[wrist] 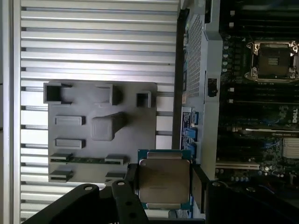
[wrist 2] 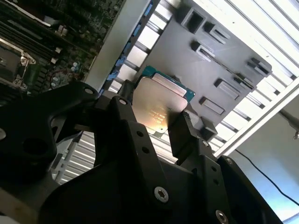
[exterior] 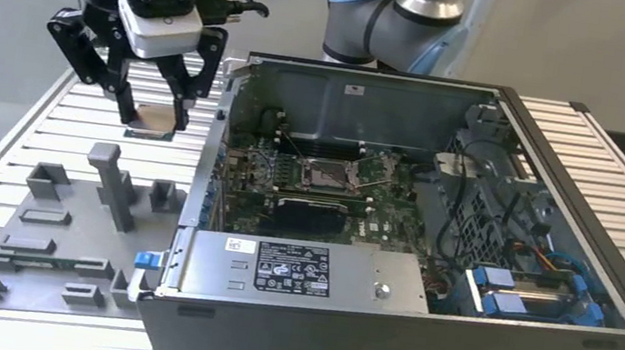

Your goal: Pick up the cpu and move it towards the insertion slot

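The gripper point(exterior: 154, 121) holds the cpu point(exterior: 154, 122) clenched between its fingers, lifted above the slatted table point(exterior: 12, 133). It hangs at the exterior view's left of the open computer case point(exterior: 413, 336), beyond the grey tray point(exterior: 51, 249) with its plastic blocks. The insertion slot point(exterior: 326, 175) sits on the motherboard inside the case, well apart from the cpu.

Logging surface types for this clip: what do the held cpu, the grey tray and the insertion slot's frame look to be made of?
The cpu: likely metal, its brushed silvery top catching glare. The grey tray: probably matte plastic, uniformly dull with blocky raised shapes. The insertion slot: its frame looks like bright bare metal, glinting around a dull centre. The gripper holds the cpu.
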Tool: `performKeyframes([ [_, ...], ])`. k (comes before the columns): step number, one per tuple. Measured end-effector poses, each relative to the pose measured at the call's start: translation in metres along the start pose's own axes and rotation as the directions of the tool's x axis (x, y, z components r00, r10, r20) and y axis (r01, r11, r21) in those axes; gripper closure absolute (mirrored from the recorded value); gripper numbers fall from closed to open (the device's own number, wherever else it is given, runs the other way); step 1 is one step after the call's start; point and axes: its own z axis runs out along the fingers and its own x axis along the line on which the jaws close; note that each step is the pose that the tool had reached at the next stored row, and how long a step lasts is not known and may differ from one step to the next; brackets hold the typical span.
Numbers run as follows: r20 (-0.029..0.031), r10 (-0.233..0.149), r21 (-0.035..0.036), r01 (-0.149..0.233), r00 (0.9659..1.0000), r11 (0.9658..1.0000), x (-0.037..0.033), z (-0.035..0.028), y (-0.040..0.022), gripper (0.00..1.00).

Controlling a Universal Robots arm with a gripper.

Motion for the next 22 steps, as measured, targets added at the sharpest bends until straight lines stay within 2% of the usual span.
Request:
performKeyframes([
  [6,0.0000,0.000,-0.0001,0.000,1.0000,1.0000,-0.0116,0.0000,-0.0002,1.00],
  [16,0.0000,0.000,0.0000,0.000,1.0000,1.0000,-0.0493,-0.0003,-0.0010,1.00],
  [22,0.0000,0.000,0.0000,0.000,1.0000,1.0000,-0.0667,-0.0004,-0.0014,1.00],
])
